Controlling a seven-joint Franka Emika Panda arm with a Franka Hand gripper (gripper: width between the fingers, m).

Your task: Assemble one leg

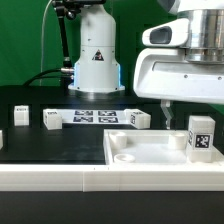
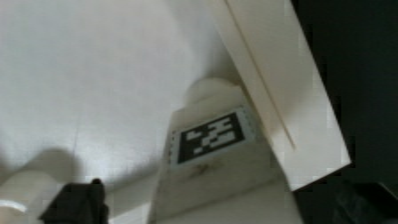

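A leg [image 1: 201, 135], a white square post with a black-and-white tag, stands upright at a corner of the large white tabletop [image 1: 140, 152] at the exterior view's right. My gripper [image 1: 188, 116] hangs right over it. One grey finger [image 1: 167, 113] shows beside the leg with a gap between them. In the wrist view the leg [image 2: 214, 140] rises toward the camera from the tabletop [image 2: 89, 80], next to its raised rim [image 2: 276, 90]. One finger [image 2: 75, 203] stands apart from the leg; the other finger shows dimly at the lower right corner. The gripper looks open.
Three more legs [image 1: 22, 116] [image 1: 52, 120] [image 1: 138, 118] lie on the black table behind the tabletop. The marker board [image 1: 95, 117] lies between them. The robot base [image 1: 95, 55] stands at the back. A white piece shows at the left edge [image 1: 2, 140].
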